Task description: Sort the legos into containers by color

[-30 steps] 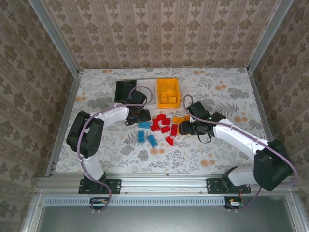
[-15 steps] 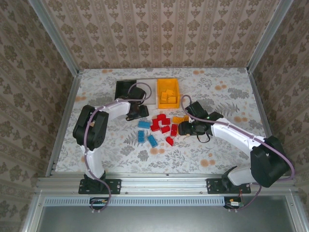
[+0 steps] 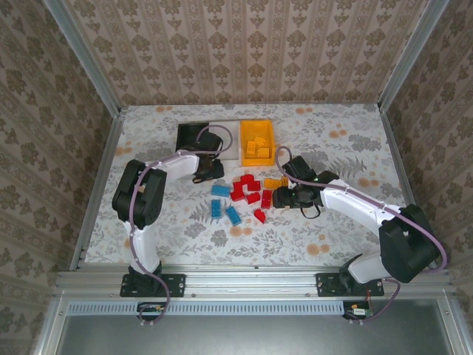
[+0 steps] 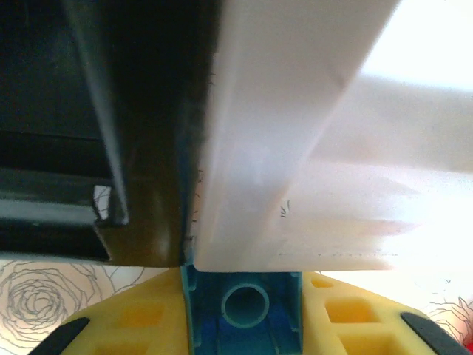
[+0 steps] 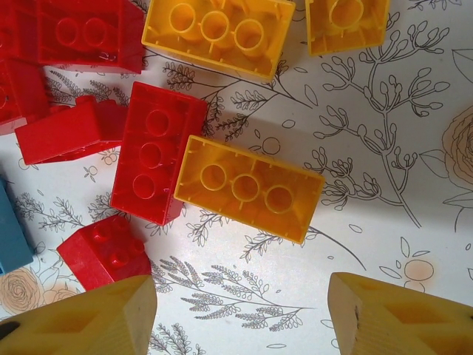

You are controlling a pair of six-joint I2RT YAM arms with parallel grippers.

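From above, the white plastic bin (image 3: 225, 142) is partly hidden under the left arm (image 3: 174, 164), and up close it's just a blown-out blur next to the black plastic bin (image 4: 89, 111). The small blue plastic brick (image 4: 244, 307) pinched in the left gripper (image 4: 242, 333) gets chopped by the bottom edge. On the right wrist cam, the top-right orange-yellow brick (image 5: 347, 22), the red bricks (image 5: 15, 96) and a blue brick (image 5: 11, 237) on the left all run out of frame
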